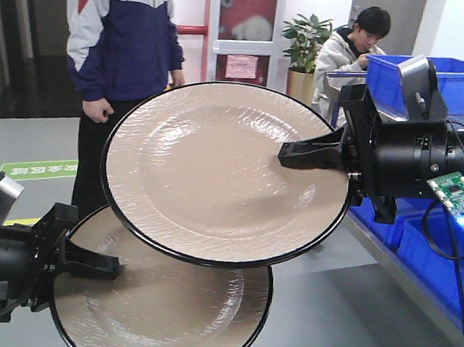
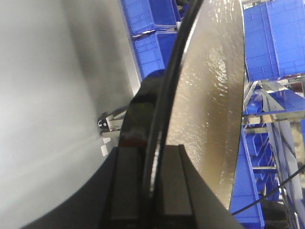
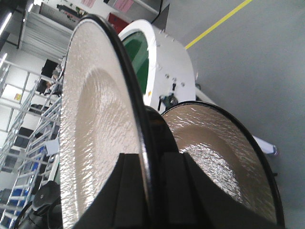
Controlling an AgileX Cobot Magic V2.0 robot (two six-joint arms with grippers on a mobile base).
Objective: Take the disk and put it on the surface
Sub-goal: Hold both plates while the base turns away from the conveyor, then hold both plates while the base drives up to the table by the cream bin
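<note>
I hold two beige disks with black rims, both raised in the air and wrapped in clear film. My right gripper (image 1: 286, 155) is shut on the right rim of the upper disk (image 1: 216, 172), which is tilted toward the camera. My left gripper (image 1: 116, 267) is shut on the left rim of the lower disk (image 1: 173, 313), partly hidden behind the upper one. In the left wrist view the rim of the disk (image 2: 209, 95) runs between the fingers (image 2: 126, 186). In the right wrist view the held disk (image 3: 95, 133) stands edge-on, with the other disk (image 3: 219, 157) beside it. The surface is out of view.
A standing person (image 1: 121, 44) is close behind the disks; a seated person (image 1: 350, 46) and a plant (image 1: 307, 39) are farther back. Blue bins (image 1: 456, 87) on a rack line the right side. A green conveyor (image 3: 138, 57) in a white housing stands on the grey floor.
</note>
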